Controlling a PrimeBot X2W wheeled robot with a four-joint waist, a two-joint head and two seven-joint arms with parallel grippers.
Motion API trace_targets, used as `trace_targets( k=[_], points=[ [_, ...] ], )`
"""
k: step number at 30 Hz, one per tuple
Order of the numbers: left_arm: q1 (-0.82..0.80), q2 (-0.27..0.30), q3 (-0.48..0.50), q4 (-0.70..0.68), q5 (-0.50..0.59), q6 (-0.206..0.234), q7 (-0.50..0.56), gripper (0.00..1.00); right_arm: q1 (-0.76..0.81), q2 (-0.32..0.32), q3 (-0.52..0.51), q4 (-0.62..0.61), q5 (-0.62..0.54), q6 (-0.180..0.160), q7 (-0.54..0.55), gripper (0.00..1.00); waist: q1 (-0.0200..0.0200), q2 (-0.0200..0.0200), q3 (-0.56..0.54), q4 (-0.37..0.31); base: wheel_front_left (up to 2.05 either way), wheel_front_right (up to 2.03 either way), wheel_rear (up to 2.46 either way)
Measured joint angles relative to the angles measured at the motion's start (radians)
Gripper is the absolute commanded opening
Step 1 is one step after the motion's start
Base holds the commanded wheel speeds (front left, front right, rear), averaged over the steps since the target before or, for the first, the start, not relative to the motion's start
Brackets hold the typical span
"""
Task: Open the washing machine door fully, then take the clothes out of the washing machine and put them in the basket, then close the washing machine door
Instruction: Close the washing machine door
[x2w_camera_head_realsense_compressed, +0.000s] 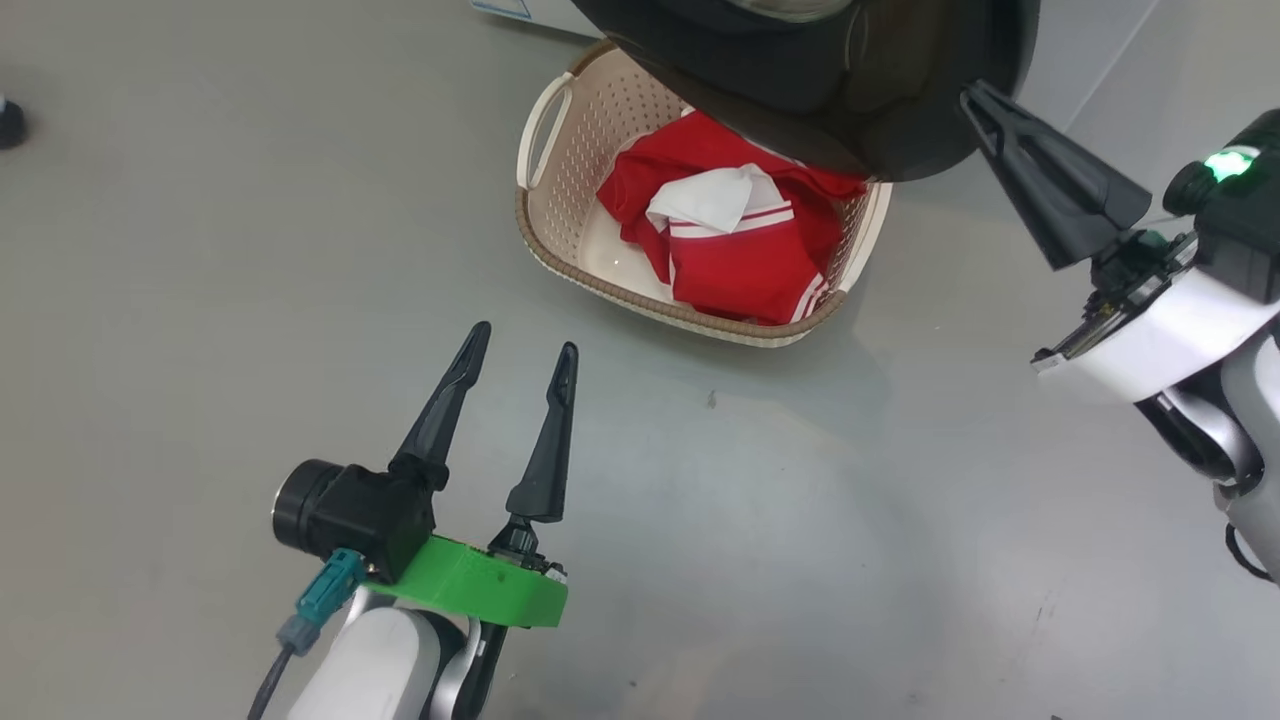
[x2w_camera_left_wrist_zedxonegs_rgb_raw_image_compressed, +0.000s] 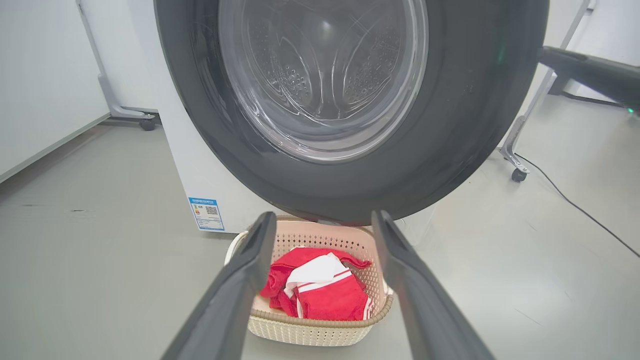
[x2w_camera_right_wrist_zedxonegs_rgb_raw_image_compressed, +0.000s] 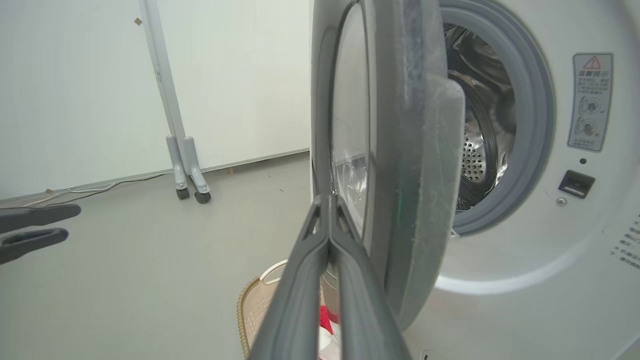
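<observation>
Left gripper (x2w_camera_head_realsense_compressed: 526, 338): fingers spread wide, holding nothing. Right gripper (x2w_camera_head_realsense_compressed: 971, 92): fingers pressed together, tip at washing machine door (x2w_camera_head_realsense_compressed: 800, 90) rim.

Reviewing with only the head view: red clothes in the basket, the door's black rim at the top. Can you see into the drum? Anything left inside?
Observer: The right wrist view shows a slice of the steel drum past the washing machine door: bare metal, the rest hidden.
Operator: How far open is the door?
Observer: Swung well out, edge-on to that camera, with the grey rubber seal exposed.
Operator: Where does the right gripper point?
Observer: Shut on nothing, its tip sits at the door's outer side, by the rim; contact is unclear.
</observation>
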Motion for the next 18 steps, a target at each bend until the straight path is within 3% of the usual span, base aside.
trace_targets(
  k=[18],
  points=[
    [-0.051, -0.003, -0.063, -0.043, -0.049, 0.043, 0.0, 1.0, -0.187, -0.06, -0.001, 0.078, 0.071, 0.009, -0.005, 0.0, 0.0, 0.0, 0.135, 0.032, 0.0, 0.0, 0.0]
  ],
)
